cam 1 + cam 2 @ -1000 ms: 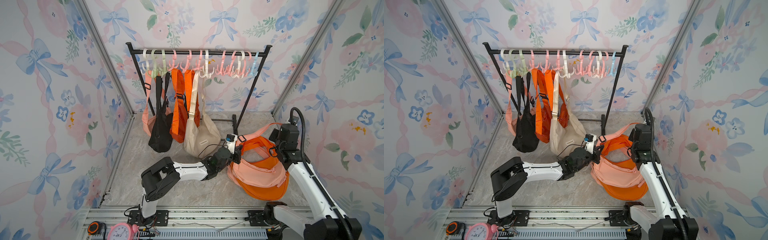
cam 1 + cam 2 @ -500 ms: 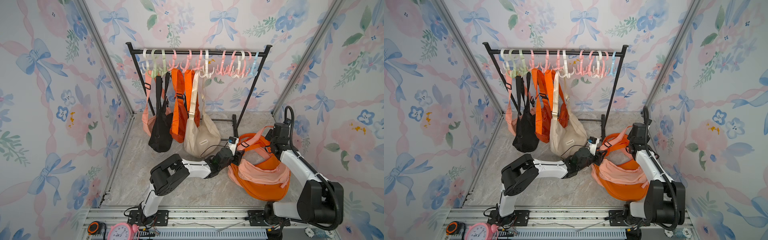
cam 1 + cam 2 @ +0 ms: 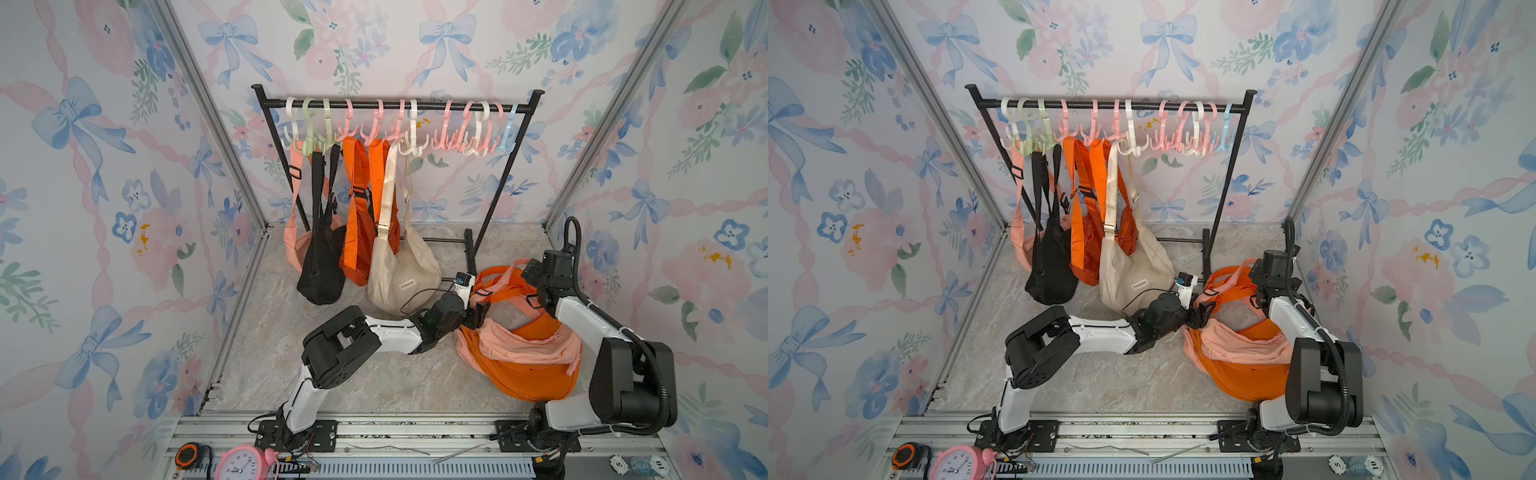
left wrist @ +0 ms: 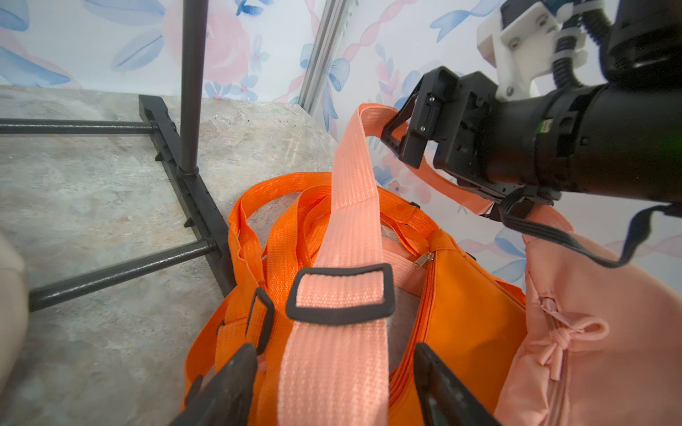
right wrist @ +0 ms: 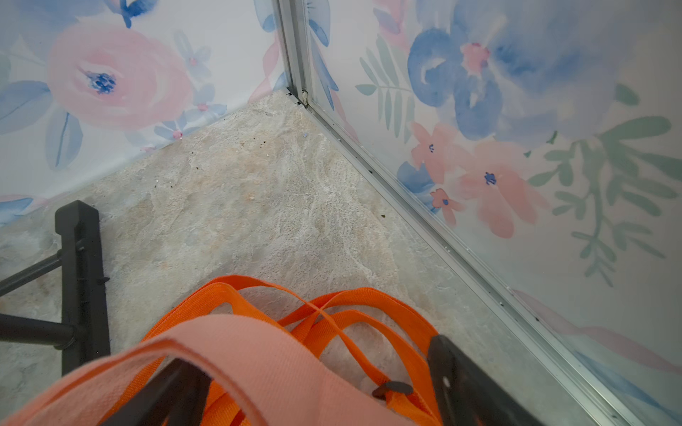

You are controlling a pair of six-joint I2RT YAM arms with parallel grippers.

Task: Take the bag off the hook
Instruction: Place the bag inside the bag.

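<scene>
A peach bag (image 3: 523, 345) lies on the floor at the right, on top of an orange bag (image 3: 536, 380), off the rack's hooks (image 3: 473, 141). My left gripper (image 4: 336, 387) is open low over the pile, and the peach strap (image 4: 350, 206) runs loosely between its fingers. My right gripper (image 5: 321, 391) is open too, near the right wall. The same strap (image 5: 236, 354) drapes over one of its fingers (image 5: 177, 391). In both top views the grippers (image 3: 473, 311) (image 3: 1260, 291) flank the bags' straps.
A black rack (image 3: 395, 106) holds hanging peach, black (image 3: 322, 266), orange (image 3: 355, 245) and beige (image 3: 403, 274) bags. Its foot (image 4: 192, 199) stands close beside my left gripper. The right wall's rail (image 5: 424, 206) is near my right gripper. A clock (image 3: 239, 463) sits at the front.
Both grippers have gone from shut to open, letting go of the peach strap. The right arm has come down toward the floor, and the strap still runs up from the bags to its gripper.
</scene>
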